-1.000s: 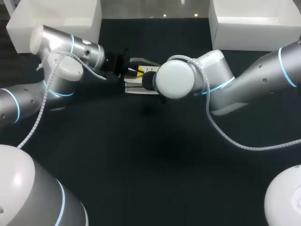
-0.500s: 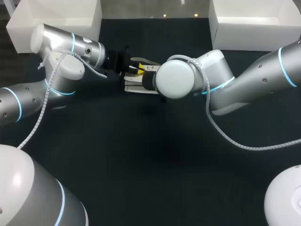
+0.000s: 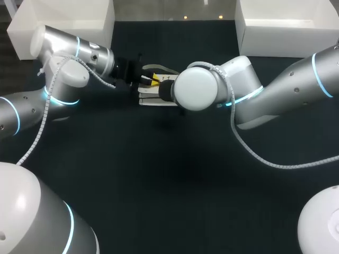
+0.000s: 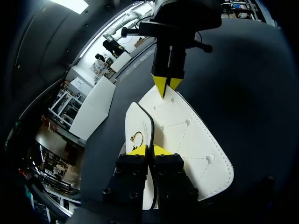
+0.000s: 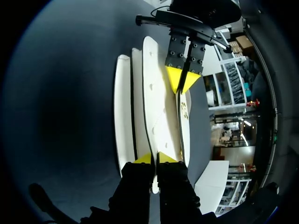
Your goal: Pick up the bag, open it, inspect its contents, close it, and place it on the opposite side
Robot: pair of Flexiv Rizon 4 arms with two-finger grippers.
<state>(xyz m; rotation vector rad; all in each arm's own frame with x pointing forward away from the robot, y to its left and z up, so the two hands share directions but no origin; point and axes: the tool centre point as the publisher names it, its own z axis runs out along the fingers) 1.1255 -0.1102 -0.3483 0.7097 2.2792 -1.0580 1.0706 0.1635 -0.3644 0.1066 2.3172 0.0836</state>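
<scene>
A white quilted bag [image 3: 150, 99] with studs and a gold clasp [image 4: 136, 137] rests between my two grippers on the back middle of the table. My left gripper [image 4: 148, 150] is shut on the dark-trimmed edge of the bag's flap [image 4: 140, 126]. From the opposite end, my right gripper [image 5: 154, 157] is shut on the bag's [image 5: 156, 112] other edge. Each wrist view shows the other arm's yellow tips pinching the far end: the right gripper [image 4: 167, 85] and the left gripper [image 5: 182, 80]. In the head view the left gripper [image 3: 151, 80] shows, while the right wrist hides its own fingers.
Two white boxes stand at the back corners, one at the left [image 3: 63, 24] and one at the right [image 3: 288, 26]. The dark table top [image 3: 169, 174] stretches in front of the arms.
My left arm has drawn back slightly to the left, and the bag has shifted a little with it. The right arm has barely moved.
</scene>
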